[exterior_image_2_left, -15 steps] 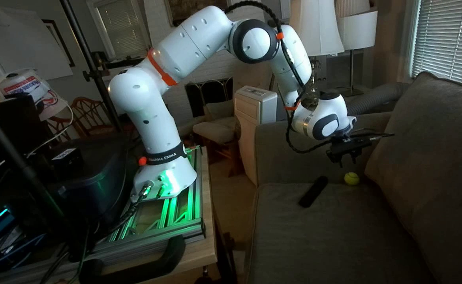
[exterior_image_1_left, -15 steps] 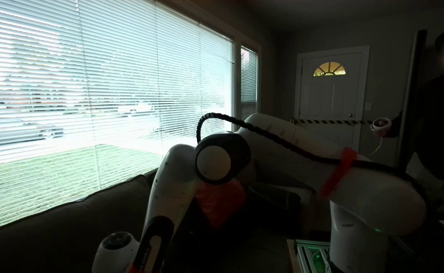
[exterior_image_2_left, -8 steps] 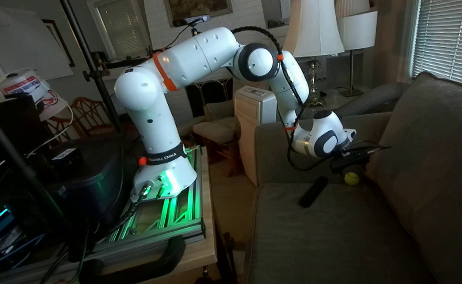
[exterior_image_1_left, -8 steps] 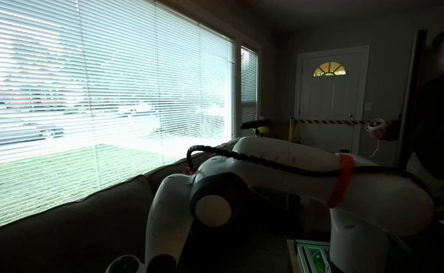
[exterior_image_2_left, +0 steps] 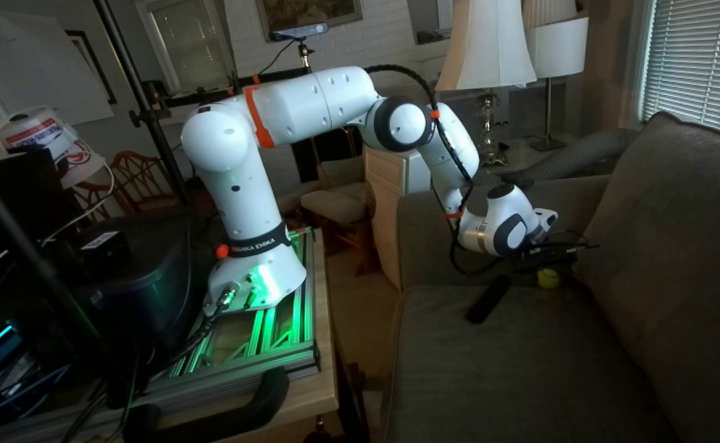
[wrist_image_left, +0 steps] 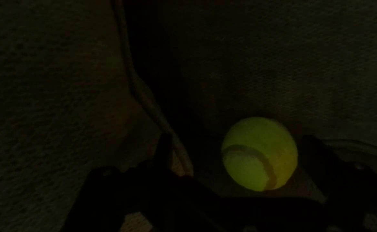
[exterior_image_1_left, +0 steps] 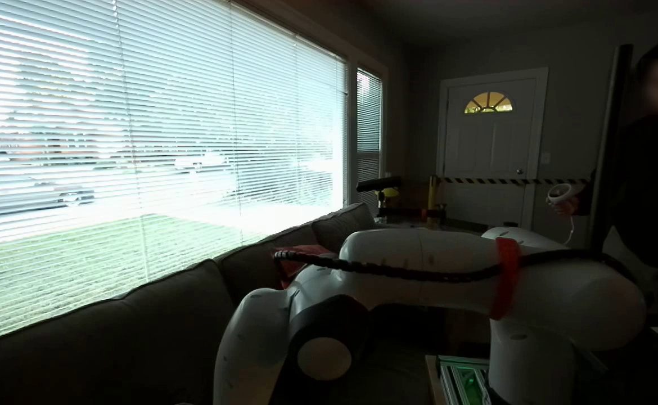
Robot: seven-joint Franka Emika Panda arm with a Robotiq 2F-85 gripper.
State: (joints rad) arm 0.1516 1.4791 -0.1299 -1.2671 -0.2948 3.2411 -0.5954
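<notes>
A yellow-green tennis ball (wrist_image_left: 259, 154) lies on the sofa seat; it also shows in an exterior view (exterior_image_2_left: 548, 279), close to the sofa back. My gripper (wrist_image_left: 237, 138) is open, with its dark fingers on either side of the ball in the wrist view. The ball sits nearer the right finger; whether they touch cannot be told. In an exterior view my gripper (exterior_image_2_left: 541, 261) is low over the seat beside the ball, which it partly overlaps. A black oblong object (exterior_image_2_left: 488, 299) lies on the seat near the ball. The gripper is out of view below the frame in an exterior view.
The sofa back (exterior_image_2_left: 674, 258) rises close beside the gripper, and the sofa arm (exterior_image_2_left: 434, 227) stands behind it. A cushion seam (wrist_image_left: 149, 106) runs near the left finger. Two lamps (exterior_image_2_left: 488, 49) stand beyond the sofa. A person (exterior_image_1_left: 652, 185) holds a controller (exterior_image_1_left: 559, 194).
The arm has come down, bringing the gripper from above the ball to low beside it on the seat. The ball and the black object have not moved.
</notes>
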